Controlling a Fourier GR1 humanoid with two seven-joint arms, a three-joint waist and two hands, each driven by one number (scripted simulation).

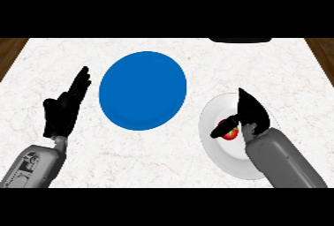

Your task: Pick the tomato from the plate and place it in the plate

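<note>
The right robot hand [251, 114] is curled over the tomato [230, 133], thumb hooked round it, on the white plate [218, 152] at four o'clock on the desk [195, 159]. The blue plate [143, 90] lies centre. The left robot hand [65, 108] rests open at nine o'clock.

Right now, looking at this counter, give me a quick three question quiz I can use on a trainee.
1. True or false: the tomato lies on the blue plate.
2. Which hand is at the tomato? A) left hand B) right hand
3. Fill in: the tomato sits on the ____ plate.

Key:
1. False; the blue plate holds nothing.
2. B; its thumb and fingers curl round the tomato, while the left hand rests open at the view's left.
3. White.
</note>
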